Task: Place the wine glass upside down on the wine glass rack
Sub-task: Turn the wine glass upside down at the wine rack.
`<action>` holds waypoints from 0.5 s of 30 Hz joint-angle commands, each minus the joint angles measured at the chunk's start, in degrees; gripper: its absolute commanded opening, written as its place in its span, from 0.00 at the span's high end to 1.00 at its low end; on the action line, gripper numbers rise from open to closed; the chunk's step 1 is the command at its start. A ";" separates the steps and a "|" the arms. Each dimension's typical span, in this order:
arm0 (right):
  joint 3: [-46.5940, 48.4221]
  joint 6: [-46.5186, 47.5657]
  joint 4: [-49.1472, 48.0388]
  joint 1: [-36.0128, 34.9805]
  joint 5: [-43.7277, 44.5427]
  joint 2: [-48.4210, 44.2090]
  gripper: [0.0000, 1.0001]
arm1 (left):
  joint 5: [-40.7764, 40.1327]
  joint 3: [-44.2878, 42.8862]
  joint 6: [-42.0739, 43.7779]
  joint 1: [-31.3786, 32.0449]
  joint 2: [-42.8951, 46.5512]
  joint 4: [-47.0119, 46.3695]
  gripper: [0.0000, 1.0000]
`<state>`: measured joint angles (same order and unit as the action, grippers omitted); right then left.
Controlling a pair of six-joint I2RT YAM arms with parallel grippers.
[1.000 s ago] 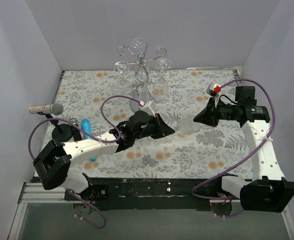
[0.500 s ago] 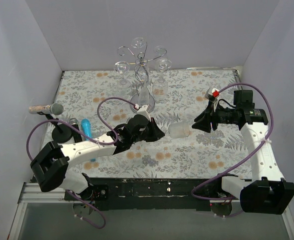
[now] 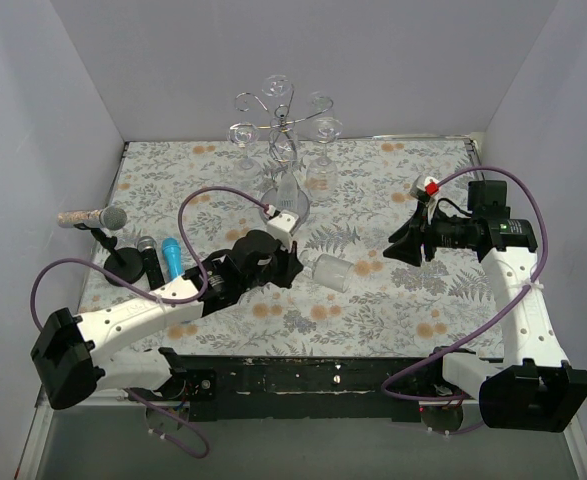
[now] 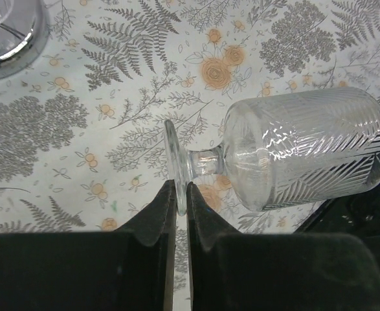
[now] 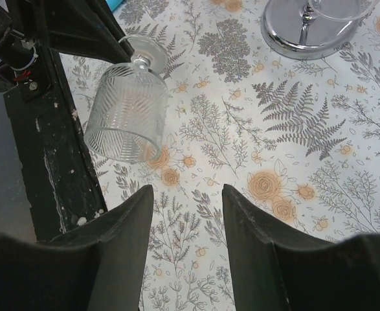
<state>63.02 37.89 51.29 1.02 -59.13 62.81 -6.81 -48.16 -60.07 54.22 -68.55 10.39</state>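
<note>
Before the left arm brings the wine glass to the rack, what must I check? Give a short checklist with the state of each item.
1. Left jaws shut on the foot of the wine glass: ok.
2. Right jaws open and apart from the glass: ok.
3. Glass turned upside down: not ok, it points sideways.
4. Free arm on the wine glass rack: cannot tell.

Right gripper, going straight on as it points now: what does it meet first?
Probably the wine glass, held sideways by the left gripper; it lies slightly aside of the right gripper, so uncertain.
</note>
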 commanded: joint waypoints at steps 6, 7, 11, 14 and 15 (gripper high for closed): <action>2.28 -1.15 -0.75 0.04 -1.51 -1.28 0.45 | -1.80 -3.52 24.28 0.54 6.76 0.51 1.00; 2.37 -1.41 -0.84 0.04 -1.51 -1.20 0.45 | -2.15 -3.78 26.39 0.63 6.94 0.24 1.00; 2.80 -2.20 -1.54 0.04 -1.51 -1.54 0.45 | -3.73 -3.87 36.32 2.12 7.56 -2.39 1.00; 3.07 -2.64 -1.89 0.04 -1.25 -1.72 0.45 | -4.71 -2.99 44.84 3.70 8.26 -6.25 1.00; 3.24 -2.91 -1.98 0.04 -1.16 -1.72 0.45 | -4.71 -2.64 47.65 4.23 8.35 -7.48 1.00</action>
<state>63.26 36.16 50.87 1.02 -59.11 62.48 -9.89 -48.82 -26.39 56.45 -63.61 11.77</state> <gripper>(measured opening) 0.549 0.045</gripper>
